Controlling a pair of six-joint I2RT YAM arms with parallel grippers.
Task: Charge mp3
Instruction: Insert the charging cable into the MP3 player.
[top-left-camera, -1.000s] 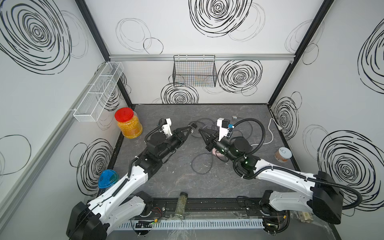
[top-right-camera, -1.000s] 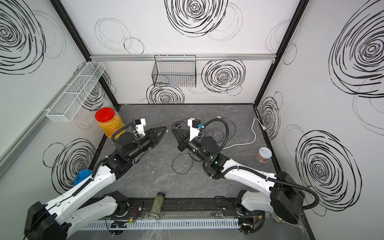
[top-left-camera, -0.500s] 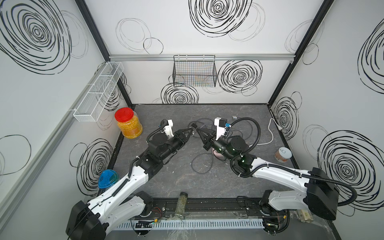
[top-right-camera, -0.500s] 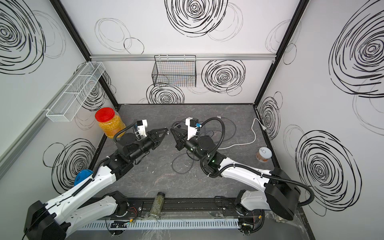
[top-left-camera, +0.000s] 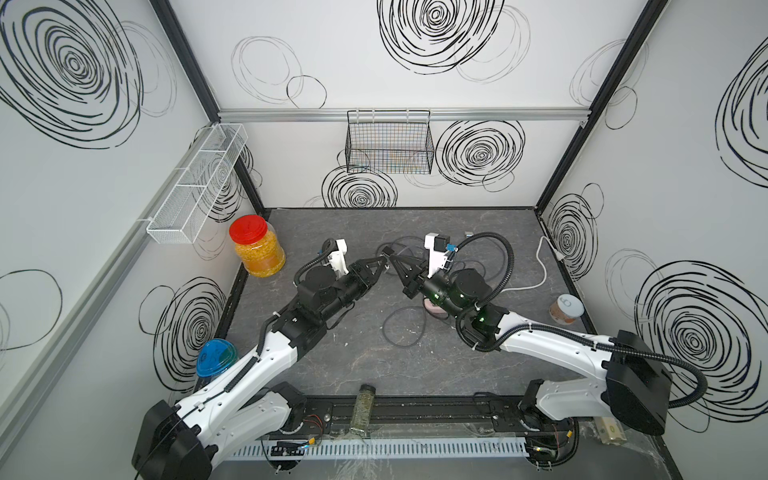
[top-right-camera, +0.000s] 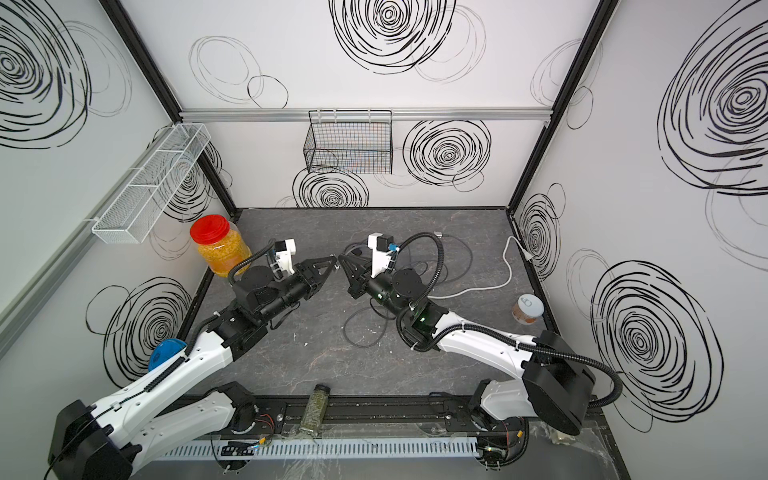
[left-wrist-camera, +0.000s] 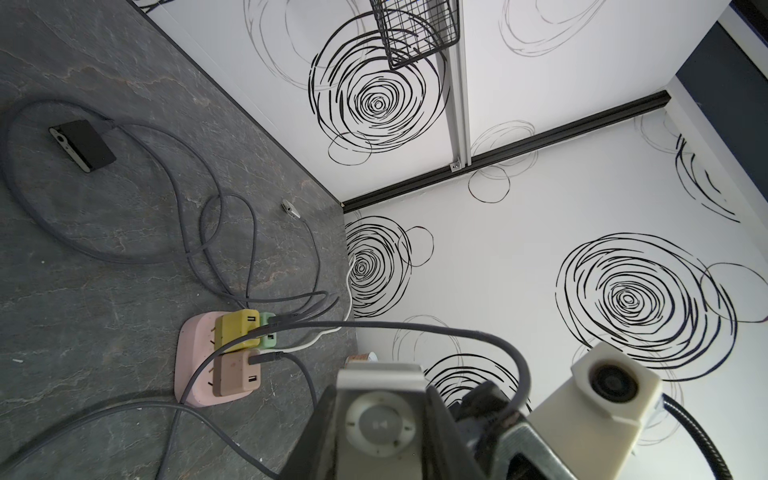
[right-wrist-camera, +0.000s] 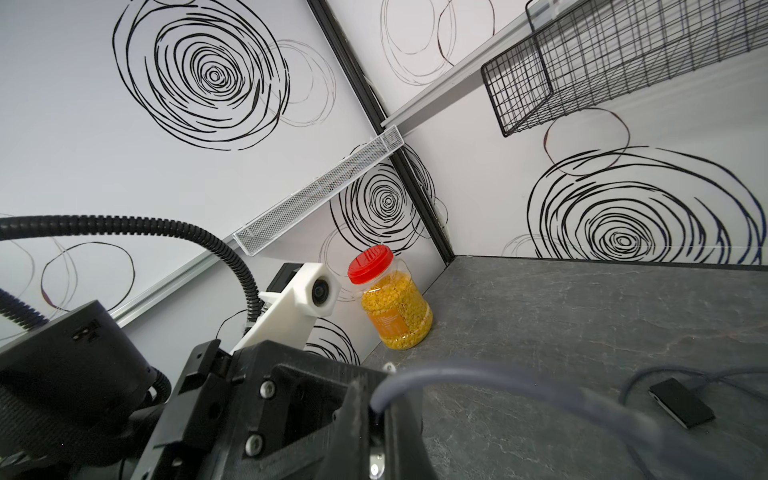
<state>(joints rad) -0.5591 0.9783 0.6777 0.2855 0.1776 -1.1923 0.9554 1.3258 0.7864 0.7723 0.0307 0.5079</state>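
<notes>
Desk: grey marbled, pink power strip mid-desk.
Walls: white, black swirls.
My left tool: pinching the mp3.
My right tool: pressed together on grey cable.

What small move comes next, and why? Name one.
Likely ease the right gripper a touch toward the left gripper, to press the cable end into the mp3. The left gripper is shut on the mp3, the right on the cable, and in a top view their tips almost meet. How the two line up is hidden, so go gently.
</notes>
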